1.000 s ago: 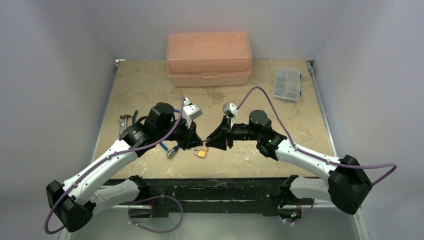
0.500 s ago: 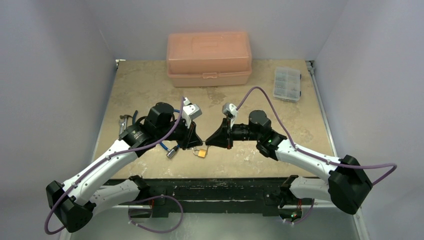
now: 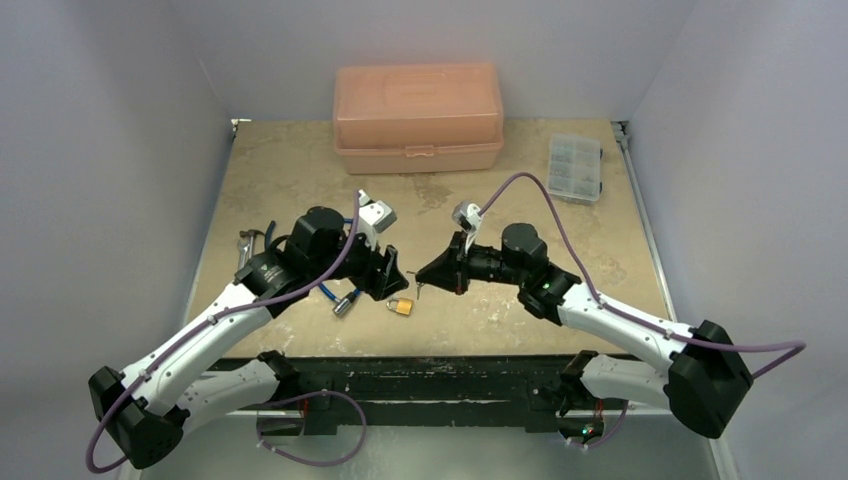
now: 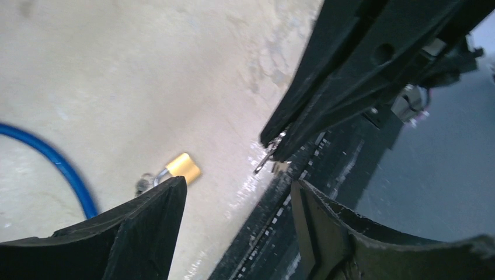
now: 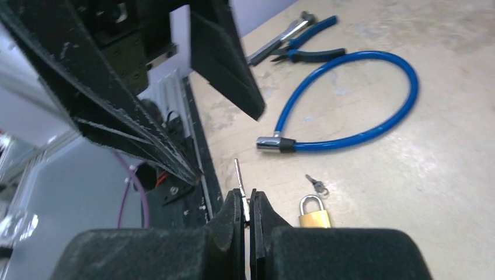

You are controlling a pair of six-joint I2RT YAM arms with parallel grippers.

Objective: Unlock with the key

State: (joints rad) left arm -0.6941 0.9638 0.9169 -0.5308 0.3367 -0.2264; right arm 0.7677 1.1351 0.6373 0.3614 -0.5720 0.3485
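Observation:
The key (image 5: 239, 175) is a thin silver blade standing out from between the tips of my right gripper (image 5: 246, 195), which is shut on it. From the left wrist view the key (image 4: 265, 160) shows at the tip of the right fingers. My left gripper (image 4: 236, 184) is open, with nothing between its fingers, just left of the key. The small brass padlock (image 5: 314, 214) lies flat on the table, below and between the two grippers (image 3: 400, 306). In the top view the right gripper (image 3: 422, 282) faces the left gripper (image 3: 395, 275) closely.
A second small key (image 5: 318, 185) lies by the padlock's shackle. A blue cable lock (image 5: 373, 131) loops on the table left of the padlock, with pliers (image 5: 303, 41) beyond it. An orange box (image 3: 418, 118) and a clear organizer (image 3: 575, 167) stand at the back.
My left gripper has opened and let go of the key, shifting only a little. The right gripper has closed on the key and now holds it alone.

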